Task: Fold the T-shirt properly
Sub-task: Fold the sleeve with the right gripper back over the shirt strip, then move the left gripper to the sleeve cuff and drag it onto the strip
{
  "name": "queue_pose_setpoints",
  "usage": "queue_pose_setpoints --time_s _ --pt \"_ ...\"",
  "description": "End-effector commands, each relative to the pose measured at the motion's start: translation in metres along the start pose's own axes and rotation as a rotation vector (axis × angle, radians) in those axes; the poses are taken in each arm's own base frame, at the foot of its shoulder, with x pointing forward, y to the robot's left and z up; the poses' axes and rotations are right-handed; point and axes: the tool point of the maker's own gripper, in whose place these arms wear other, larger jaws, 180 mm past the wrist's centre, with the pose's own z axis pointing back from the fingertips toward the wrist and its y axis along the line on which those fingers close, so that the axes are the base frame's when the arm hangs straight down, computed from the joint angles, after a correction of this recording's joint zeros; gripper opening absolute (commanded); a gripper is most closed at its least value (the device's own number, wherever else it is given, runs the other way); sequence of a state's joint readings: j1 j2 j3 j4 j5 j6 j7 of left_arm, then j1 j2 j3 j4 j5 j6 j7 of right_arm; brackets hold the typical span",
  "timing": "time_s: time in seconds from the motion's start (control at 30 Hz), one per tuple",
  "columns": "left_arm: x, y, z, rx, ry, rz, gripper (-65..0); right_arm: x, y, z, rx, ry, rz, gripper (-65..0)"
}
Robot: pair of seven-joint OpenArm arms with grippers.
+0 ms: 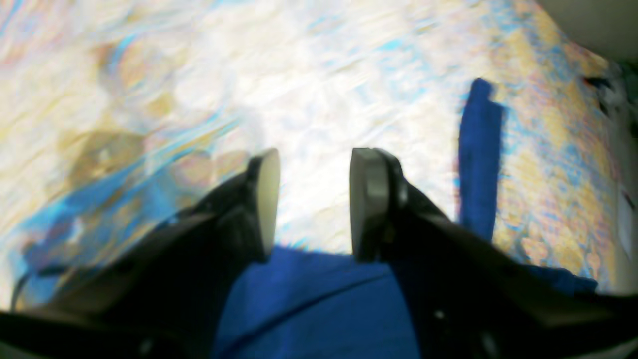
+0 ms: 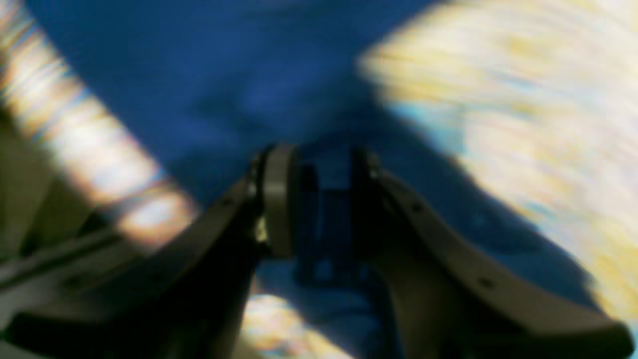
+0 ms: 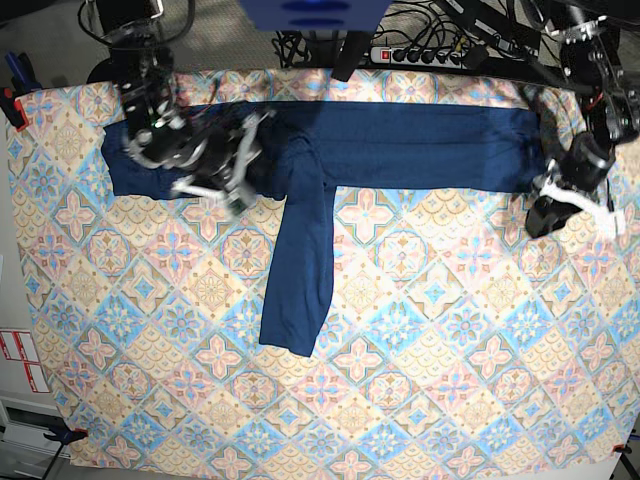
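The T-shirt (image 3: 330, 150) lay along the far edge of the patterned tablecloth (image 3: 420, 330) as a long navy band, with 1 sleeve (image 3: 300, 270) running down toward the near side. Right gripper (image 2: 319, 199) sat over the shirt's left part in the base view; its wrist view was blurred, dark cloth showed between the pads, grip could not be told. Left gripper (image 1: 314, 204) had its pads apart with nothing between, at the band's other end above the tablecloth.

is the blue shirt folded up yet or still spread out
Partly folded: the T-shirt lies as a long band across the tablecloth, one sleeve hanging down.
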State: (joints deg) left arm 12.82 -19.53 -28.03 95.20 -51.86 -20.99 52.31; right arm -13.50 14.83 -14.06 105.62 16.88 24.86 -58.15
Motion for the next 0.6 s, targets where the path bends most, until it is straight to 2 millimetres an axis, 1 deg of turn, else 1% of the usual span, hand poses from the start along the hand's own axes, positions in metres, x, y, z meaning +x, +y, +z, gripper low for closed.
queue_pose_setpoints --time_s 0.0,0.07,0.17,0.23,0.3,0.4,0.53,0.57 --pt "0.020 -0.017 -0.005 -0.052 -0.035 -0.032 -42.1 0.014 0.003 0.004 0.016 -0.051 0.002 -47.3" --pt "0.027 -0.035 -0.017 -0.097 -0.028 -0.052 -42.1 0.015 0.000 0.005 0.009 -0.056 -0.001 -47.3" --pt "0.031 -0.068 -0.038 -0.165 -0.028 -0.074 -42.1 0.017 -0.001 0.005 0.005 -0.060 0.000 -47.3" --pt "0.029 -0.088 -0.053 -0.191 -0.014 -0.108 -42.1 0.018 -0.004 0.006 -0.002 -0.065 -0.006 -47.3" --pt "0.019 -0.108 -0.075 -0.208 0.029 -0.147 -42.1 0.018 -0.011 0.008 -0.020 -0.070 -0.022 -47.3" --pt "0.002 -0.129 -0.108 -0.217 0.100 -0.185 -42.1 0.016 -0.021 0.011 -0.044 -0.072 -0.040 -47.3" --pt "-0.022 -0.148 -0.148 -0.215 0.200 -0.175 -42.1 0.021 -0.034 0.020 -0.085 -0.097 -0.051 -47.3" --pt "-0.024 -0.155 -0.158 -0.220 0.218 -0.174 -42.1 0.022 -0.037 0.023 -0.094 -0.102 -0.053 -47.3"
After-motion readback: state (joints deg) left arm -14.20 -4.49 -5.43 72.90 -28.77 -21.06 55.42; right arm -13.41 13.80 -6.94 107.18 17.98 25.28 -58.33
